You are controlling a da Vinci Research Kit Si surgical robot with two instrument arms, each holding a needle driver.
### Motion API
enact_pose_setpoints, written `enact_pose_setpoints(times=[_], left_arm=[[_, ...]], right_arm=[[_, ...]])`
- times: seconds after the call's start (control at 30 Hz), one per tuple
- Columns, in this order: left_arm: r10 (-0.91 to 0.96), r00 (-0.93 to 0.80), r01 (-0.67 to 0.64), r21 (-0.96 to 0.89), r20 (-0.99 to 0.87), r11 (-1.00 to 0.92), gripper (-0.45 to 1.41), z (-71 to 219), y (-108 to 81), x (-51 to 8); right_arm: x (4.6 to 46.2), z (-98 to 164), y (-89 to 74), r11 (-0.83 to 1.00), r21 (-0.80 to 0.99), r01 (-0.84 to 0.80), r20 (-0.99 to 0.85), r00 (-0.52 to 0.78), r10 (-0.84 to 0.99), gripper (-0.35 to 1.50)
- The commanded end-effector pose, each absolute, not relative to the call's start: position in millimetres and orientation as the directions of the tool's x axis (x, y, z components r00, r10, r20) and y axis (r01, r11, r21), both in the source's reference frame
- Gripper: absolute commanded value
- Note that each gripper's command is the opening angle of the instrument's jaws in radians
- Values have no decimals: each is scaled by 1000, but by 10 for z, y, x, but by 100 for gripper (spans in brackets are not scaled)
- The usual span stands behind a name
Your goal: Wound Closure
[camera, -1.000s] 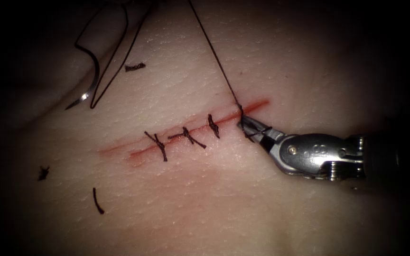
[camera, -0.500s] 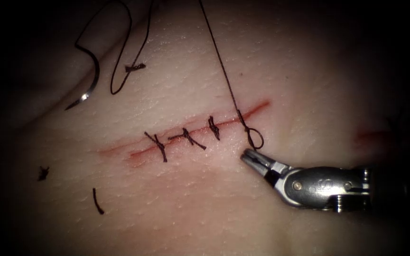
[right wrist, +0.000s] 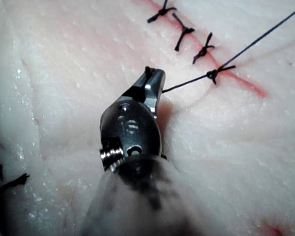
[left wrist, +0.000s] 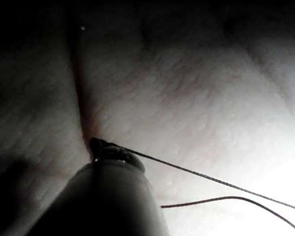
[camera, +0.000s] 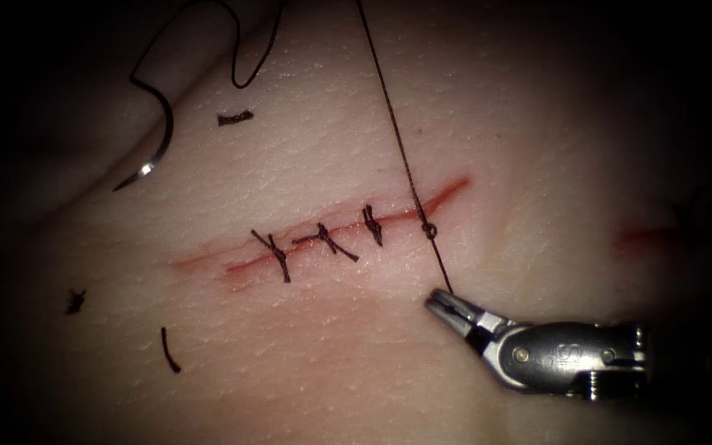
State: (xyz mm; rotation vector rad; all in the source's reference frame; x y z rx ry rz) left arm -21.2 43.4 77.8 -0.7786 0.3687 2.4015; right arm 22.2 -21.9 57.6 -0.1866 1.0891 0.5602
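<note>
Below the cut, we see the right gripper clamped on limp, light, easily frayed thread near its knot; the stiff needle lies loose on the tissue, upper left of the cut.

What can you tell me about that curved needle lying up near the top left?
The needle is a thin curved piece of dark metal with a bright, shiny pointed tip aimed down and to the left. It lies flat on the tissue, well to the left of the cut and above the finished stitches, not stuck into anything. No tool holds it. The thread runs from its upper end and loops away across the tissue.
</note>
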Motion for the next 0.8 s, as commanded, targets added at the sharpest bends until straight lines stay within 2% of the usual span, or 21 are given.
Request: enact_pose_setpoints(times=[0.03, 0.8], left_arm=[[443, -660, -612, 92, -606, -786, -45, 783, 441, -214], [449, -663, -633, 129, -599, -763, -45, 799, 486, -193]], right_arm=[[228, 580, -227, 848, 128, -515, -876, 341, 340, -35], [234, 614, -253, 862, 148, -484, -858, 370, 355, -35]])
